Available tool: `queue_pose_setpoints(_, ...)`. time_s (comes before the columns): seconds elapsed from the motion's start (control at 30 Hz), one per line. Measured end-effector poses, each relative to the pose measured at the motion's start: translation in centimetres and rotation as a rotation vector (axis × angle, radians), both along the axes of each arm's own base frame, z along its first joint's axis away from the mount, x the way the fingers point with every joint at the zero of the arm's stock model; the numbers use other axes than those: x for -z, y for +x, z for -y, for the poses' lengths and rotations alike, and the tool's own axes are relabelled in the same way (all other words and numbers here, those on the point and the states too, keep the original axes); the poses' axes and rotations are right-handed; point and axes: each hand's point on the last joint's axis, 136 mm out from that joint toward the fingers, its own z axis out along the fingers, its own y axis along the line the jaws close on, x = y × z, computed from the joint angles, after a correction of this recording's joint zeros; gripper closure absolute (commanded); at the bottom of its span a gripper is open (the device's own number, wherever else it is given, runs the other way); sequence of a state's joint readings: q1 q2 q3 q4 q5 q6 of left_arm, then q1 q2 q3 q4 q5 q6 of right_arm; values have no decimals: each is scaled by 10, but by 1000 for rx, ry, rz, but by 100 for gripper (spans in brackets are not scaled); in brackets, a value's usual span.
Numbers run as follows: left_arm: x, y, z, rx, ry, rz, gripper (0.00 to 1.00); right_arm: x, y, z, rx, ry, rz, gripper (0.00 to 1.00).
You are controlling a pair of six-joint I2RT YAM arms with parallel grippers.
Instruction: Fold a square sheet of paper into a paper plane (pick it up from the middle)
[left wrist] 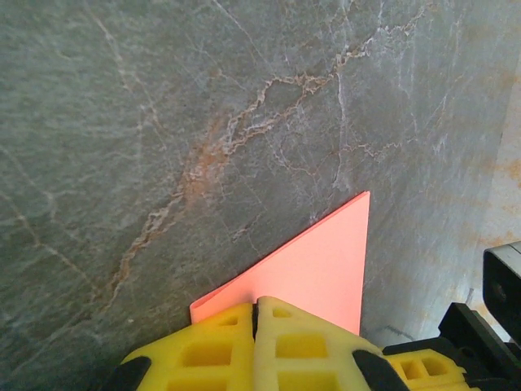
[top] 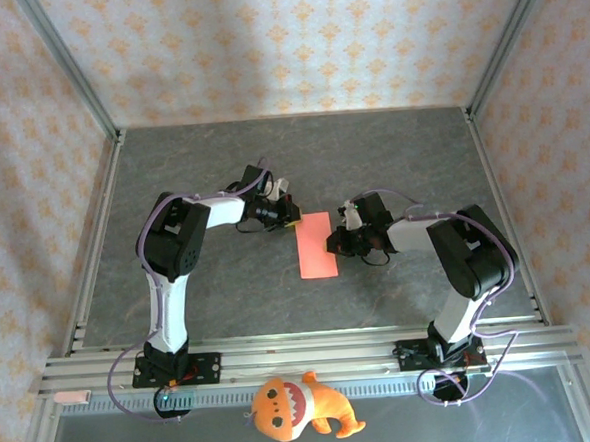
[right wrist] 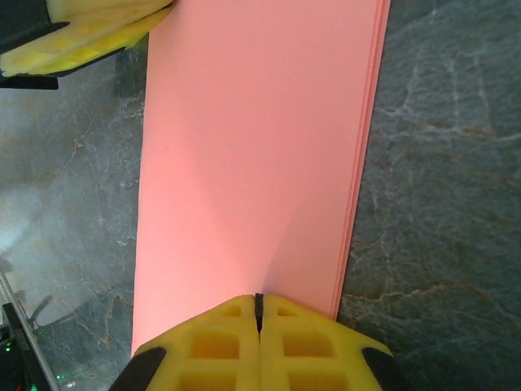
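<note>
Top external, sheet: the square sheet of paper [top: 315, 245] lies on the grey table [top: 202, 177] as a narrow rectangle, apparently folded in half.
Top external, arms: the left gripper [top: 290, 213] sits at the sheet's far left corner and the right gripper [top: 333, 244] at the middle of its right edge. An orange plush toy [top: 296, 406] lies well clear on the sheet's near side.
Left wrist, grip: the yellow fingers [left wrist: 220, 342] are pressed together, pressing on top of the sheet near its corner.
Left wrist, risk: a pull from this corner press would likely crumple or tear the thin paper.
Right wrist, grip: the closed fingers [right wrist: 220, 334] press down on the sheet inside its edges, and faint ripples fan out from the fingertips.
Right wrist, layers: the layered edge [right wrist: 362, 163] shows the stacked plies lying nearly flush.
Right wrist, risk: if the two grippers move unevenly, the plies could slide apart and skew later creases. Opposing pulls could buckle the sheet between them.
</note>
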State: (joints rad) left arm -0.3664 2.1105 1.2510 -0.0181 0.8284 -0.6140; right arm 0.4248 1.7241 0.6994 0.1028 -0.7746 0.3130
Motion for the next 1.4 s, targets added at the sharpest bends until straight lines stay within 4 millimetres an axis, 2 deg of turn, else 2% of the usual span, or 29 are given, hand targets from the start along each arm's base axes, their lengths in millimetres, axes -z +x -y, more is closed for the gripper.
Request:
queue_pose_setpoints(0.17, 0, 9, -3, -39, 17, -3, 100, 0, 0, 0, -1, 1, 0, 100)
queue_pose_setpoints(0.37, 0, 23, -15, -102, 28, 4, 100, 0, 0, 0, -1, 2, 0, 100)
queue_pose_setpoints(0.73, -1, 25, -16, -120, 33, 0, 100, -1, 0, 0, -1, 2, 1, 100)
queue_pose_setpoints(0.87, -4, 31, -33, -181, 79, 34, 100, -1, 0, 0, -1, 2, 1, 100)
queue_pose_setpoints(1.0, -18, 32, -47, -231, 72, 66, 100, -1, 0, 0, -1, 2, 1, 100)
queue_pose_setpoints(1.13, -32, 27, -32, -189, 37, 95, 100, -1, 0, 0, 0, 1, 1, 100)
queue_pose_setpoints(1.4, -37, 1, 14, -39, 8, 92, 100, -1, 0, 0, 0, 1, 1, 100)
